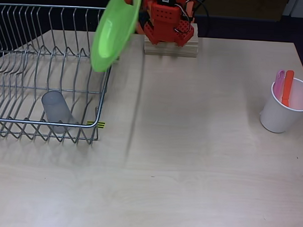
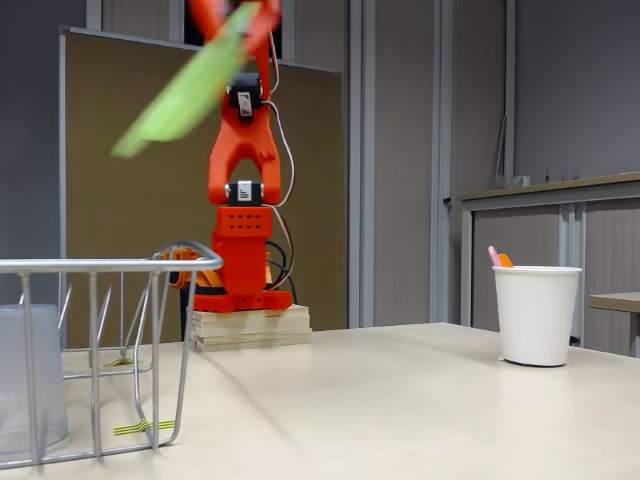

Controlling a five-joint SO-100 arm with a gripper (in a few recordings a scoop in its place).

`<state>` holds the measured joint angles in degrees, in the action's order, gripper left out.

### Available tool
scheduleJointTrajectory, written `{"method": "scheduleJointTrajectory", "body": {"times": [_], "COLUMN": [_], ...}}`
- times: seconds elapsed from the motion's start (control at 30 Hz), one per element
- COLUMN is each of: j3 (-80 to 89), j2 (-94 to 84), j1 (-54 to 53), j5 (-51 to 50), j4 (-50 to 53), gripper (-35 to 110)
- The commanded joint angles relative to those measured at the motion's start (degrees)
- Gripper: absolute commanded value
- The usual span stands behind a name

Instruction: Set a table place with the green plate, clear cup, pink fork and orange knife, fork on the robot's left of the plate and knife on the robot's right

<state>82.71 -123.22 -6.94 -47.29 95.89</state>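
Plate (image 1: 113, 33) is held aloft and tilted, above the right end of the wire rack (image 1: 24, 64), gripped at its upper rim by the gripper (image 2: 262, 12). Cup (image 1: 57, 110) stands upside down in the rack. Fork (image 1: 279, 80) and knife (image 1: 288, 88) stand in the white paper cup (image 1: 278, 118).

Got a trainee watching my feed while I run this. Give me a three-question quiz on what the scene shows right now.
1. True or false: the green plate lies flat on the table.
2. Where is the clear cup? A) in the wire rack B) beside the white cup
3. Which two utensils stand in the white cup?

Key: 1. False; it is held tilted in the air. 2. A. 3. The pink fork and orange knife.
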Motion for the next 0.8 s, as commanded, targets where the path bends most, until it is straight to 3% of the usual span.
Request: {"method": "scheduleJointTrajectory", "body": {"times": [0.0,0.27,0.53,0.77], "j3": [8.61,29.62,49.31,54.23], "j2": [-2.81,-3.25,-3.52,5.8], "j1": [9.05,22.68,22.85,23.47], "j5": [-9.93,-27.25,-34.01,-36.74], "j4": [-3.43,-16.79,-30.76,-44.65], "gripper": [0,0,0,0]}}
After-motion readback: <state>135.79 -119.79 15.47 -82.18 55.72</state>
